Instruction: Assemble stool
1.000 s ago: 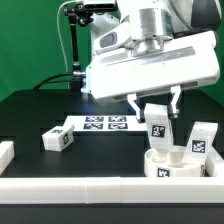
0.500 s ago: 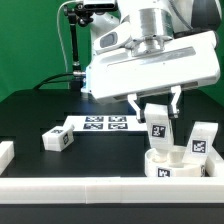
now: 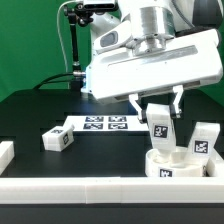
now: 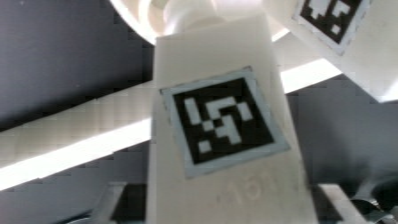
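A: Item one, gripper (image 3: 158, 108). State?

B: Clenched on the held leg (image 3: 158, 124), one finger on either side. The leg is upright and its tag faces the exterior camera. In the wrist view it runs down the middle of the frame, tag tilted.

A: Item two, seat (image 3: 168, 168). Location?

B: On the table at the exterior view's right, directly below the held leg. I cannot tell whether the leg's lower end touches the seat or sits just above it.

A: Other legs?

B: The second leg (image 3: 203, 142) stands on the seat, just beside the held one toward the exterior view's right. The loose leg (image 3: 58, 140) lies on its side on the table, well apart, at the exterior view's left beside the marker board (image 3: 100, 124).

A: Step in hand?

B: By my reading, fitting a leg into the seat. One appears mounted, one is being mounted and one is not yet fetched.

A: Next move requires?

B: Keep the leg vertical over its socket, then press or turn it until it seats. Only then release, without knocking the second leg.
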